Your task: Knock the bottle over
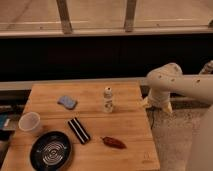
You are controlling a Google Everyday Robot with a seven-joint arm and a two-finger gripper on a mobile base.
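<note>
The gripper (146, 103) seems to be the small pale tip poking out below the white arm (172, 82), just off the right edge of the wooden table (130, 122) well above the height of its top. Whether its jaws stand apart or together I cannot tell; the arm's bulky joint hides most of it. It holds nothing that I can see, and it is clear of everything on the table.

The nearest thing to it is the bottle (108, 99), a small clear one with a white cap and a pale label band. It stands upright on the far middle of the table, to the left of the gripper with bare wood between them.

Further left lies a blue sponge (67, 102). Nearer the camera, a black striped block (79, 130) lies on a slant, and a reddish-brown pepper-like piece (114, 143) lies to its right. At the left edge stands a translucent white cup (30, 123), and in front of it sits a dark round dish (50, 151) with ringed ridges.
</note>
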